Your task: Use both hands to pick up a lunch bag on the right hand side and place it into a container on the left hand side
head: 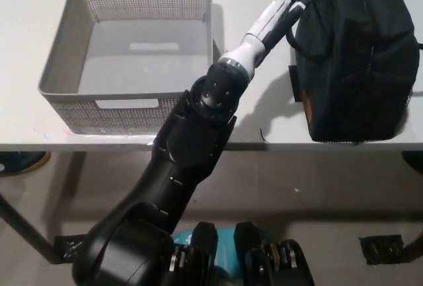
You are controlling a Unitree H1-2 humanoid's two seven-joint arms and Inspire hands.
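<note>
The dark lunch bag (pixel 350 55) stands upright on the right side of the white table (pixel 258 101), its strap looping off the upper left corner. My left arm reaches diagonally up across the table. The white left hand (pixel 293 0) lies against the bag's upper left corner, at the strap. Its grip is hidden against the dark fabric. The grey mesh basket (pixel 125 104) sits on the table's left side with nothing in it. My right hand is out of view.
The table's front edge (pixel 284 144) runs across the picture's middle, with floor below it. A gap of bare tabletop separates basket and bag, and my left forearm crosses it. A dark shoe (pixel 20 162) shows at the left under the table.
</note>
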